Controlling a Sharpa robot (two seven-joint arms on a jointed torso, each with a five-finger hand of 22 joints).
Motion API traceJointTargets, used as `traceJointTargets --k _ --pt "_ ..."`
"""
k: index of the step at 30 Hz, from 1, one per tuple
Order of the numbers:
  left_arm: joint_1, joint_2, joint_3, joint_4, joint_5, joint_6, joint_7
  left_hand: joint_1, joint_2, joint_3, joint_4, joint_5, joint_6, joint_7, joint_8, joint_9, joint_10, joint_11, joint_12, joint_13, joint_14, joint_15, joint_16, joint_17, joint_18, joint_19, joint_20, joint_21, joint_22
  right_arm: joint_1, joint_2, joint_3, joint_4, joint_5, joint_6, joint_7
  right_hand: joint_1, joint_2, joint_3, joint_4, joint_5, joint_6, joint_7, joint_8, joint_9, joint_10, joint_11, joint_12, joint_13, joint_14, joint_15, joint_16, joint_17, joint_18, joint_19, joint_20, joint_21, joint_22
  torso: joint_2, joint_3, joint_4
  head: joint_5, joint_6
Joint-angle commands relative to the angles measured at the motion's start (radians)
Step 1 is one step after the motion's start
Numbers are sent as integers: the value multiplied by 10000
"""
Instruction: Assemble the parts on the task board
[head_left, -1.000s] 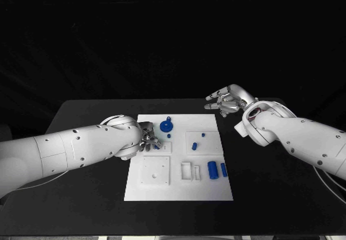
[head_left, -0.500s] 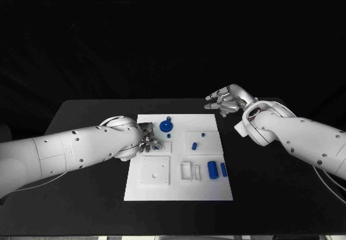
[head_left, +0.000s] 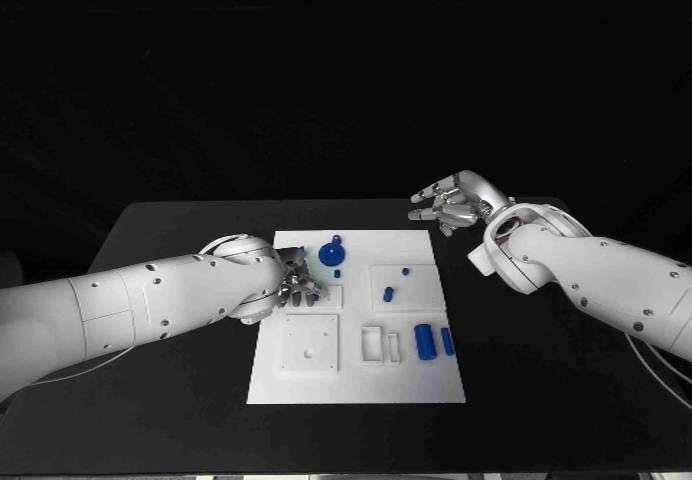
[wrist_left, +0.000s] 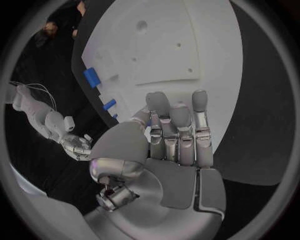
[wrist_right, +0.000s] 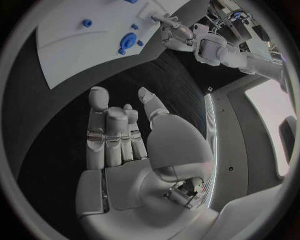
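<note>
Over the flat white task board (head_left: 433, 375), the silver left hand (head_left: 299, 284) is hovering, fingers curled and empty; it should align squarely above the small blue peg (head_left: 338, 272) before pinching.

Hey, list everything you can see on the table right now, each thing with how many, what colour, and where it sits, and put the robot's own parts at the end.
Black table: one, black, under everything.
White task board: one, white rectangular plate, middle of the table.
Round blue part with a knob: one, blue, far end of the board.
Small blue pegs: about three, blue, middle of the board, one near the round part.
Blue cylinder parts: two, blue, side by side near the board's right edge.
Raised white square block: one, white, near-left part of the board.
Left hand: one, silver, over the board's left edge, nothing visibly held.
Right hand: one, silver, fingers apart, off the board past its far right corner.
</note>
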Motion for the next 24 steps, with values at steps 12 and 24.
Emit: traceJointTargets --k 12,24 --pt "-5 5 3 -139 -15 -34 -8 68 -488 -367 550 -739 55 -19 -20 21 491 -47 -14 -45 -3 -3 9 -42 -149 56 0 -82 195 -7 -13 6 0 21 124 103 -77 1 43 -48 48 45 25 -42 -14 -32 -7 -35 -11 1 -2 -16 13 147 238 17 -14 349 1 0 3 -53 19" --pt "49 -342 40 54 551 -498 85 -144 -2750 -1330 2894 -1146 -75 64 -128 -237 481 -14 -206 -257 -115 -52 -185 -90 -149 -5 -63 -168 160 -21 -24 7 -19 10 83 119 -98 -7 39 -40 73 42 24 -41 -13 -29 -7 -39 -15 2 -3 -23 9 151 243 15 0 349 -15 -12 13 -66 74"
